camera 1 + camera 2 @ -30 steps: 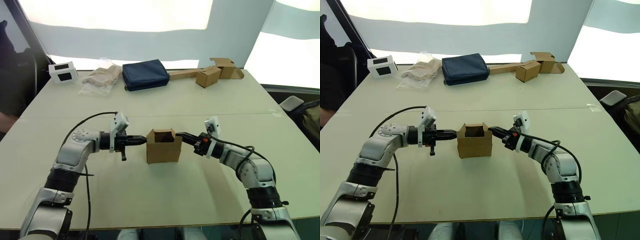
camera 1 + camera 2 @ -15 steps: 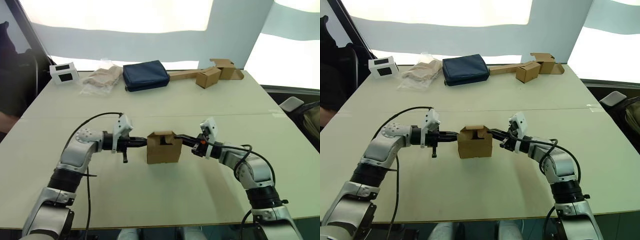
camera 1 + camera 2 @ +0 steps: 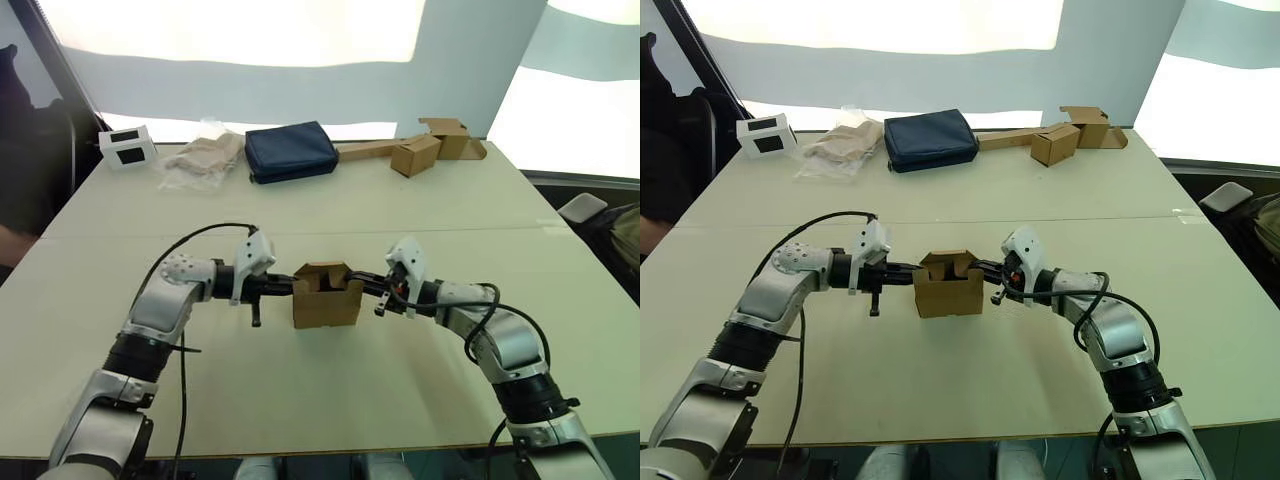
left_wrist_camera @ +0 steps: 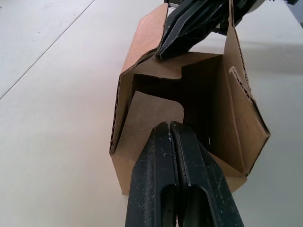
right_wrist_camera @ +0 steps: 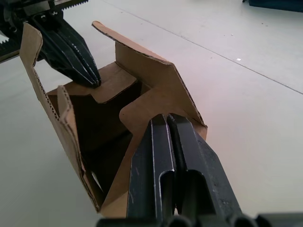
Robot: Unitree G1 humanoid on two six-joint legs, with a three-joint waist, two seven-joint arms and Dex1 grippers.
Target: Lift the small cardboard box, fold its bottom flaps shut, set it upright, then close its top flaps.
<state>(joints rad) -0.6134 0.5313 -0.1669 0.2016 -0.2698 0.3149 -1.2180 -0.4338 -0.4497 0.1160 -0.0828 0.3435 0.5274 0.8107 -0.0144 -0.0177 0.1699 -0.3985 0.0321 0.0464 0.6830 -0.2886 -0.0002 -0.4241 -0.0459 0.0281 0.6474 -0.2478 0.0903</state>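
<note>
The small cardboard box (image 3: 325, 300) stands upright on the table (image 3: 330, 400) between my two arms, its top facing up. My left gripper (image 3: 292, 287) is shut, and its tip presses the box's left notched flap (image 4: 156, 111) inward over the opening. From the other side my right gripper (image 3: 361, 285), also shut, pushes the right flap (image 5: 151, 101) inward. The front and back flaps (image 4: 239, 90) still stand up. Inside, the box looks dark and empty.
Along the far edge lie a white device (image 3: 126, 146), a clear bag of beige material (image 3: 203, 155), a navy pouch (image 3: 291, 150) and two paler boxes joined by a cardboard strip (image 3: 420, 150). A person (image 3: 15, 240) is at the left edge.
Both grippers have moved inward from the box's sides. The two side flaps have folded in over the open top. The box itself has stayed in place.
</note>
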